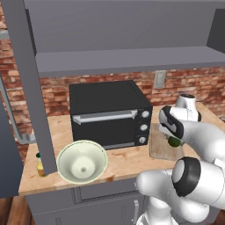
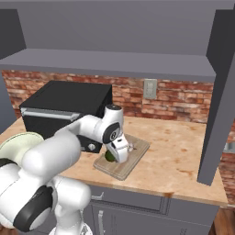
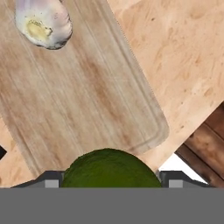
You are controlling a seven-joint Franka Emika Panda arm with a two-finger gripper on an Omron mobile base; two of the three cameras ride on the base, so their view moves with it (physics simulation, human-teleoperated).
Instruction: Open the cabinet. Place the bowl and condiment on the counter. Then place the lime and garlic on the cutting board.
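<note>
My gripper [image 3: 113, 181] is shut on the lime [image 3: 109, 168], a dark green fruit that fills the gap between the fingertips. It hangs just over the near end of the cutting board [image 3: 87, 96]. The garlic [image 3: 43, 22] lies at the board's other end. From the base views the gripper [image 2: 114, 155] and lime [image 2: 109, 156] are low over the board [image 2: 135, 158], right of the oven. The cream bowl [image 1: 82, 161] stands on the counter [image 1: 125, 160] at the front left. The yellow condiment [image 1: 40, 166] stands beside it, partly behind the open cabinet door [image 1: 26, 88].
A black oven [image 1: 110, 114] stands at the back of the counter, left of the board. Open cabinet doors hang at both sides, the right one [image 2: 218, 101] over the counter's right end. The cabinet shelf [image 1: 123, 59] runs overhead. Bare countertop [image 2: 183, 151] lies right of the board.
</note>
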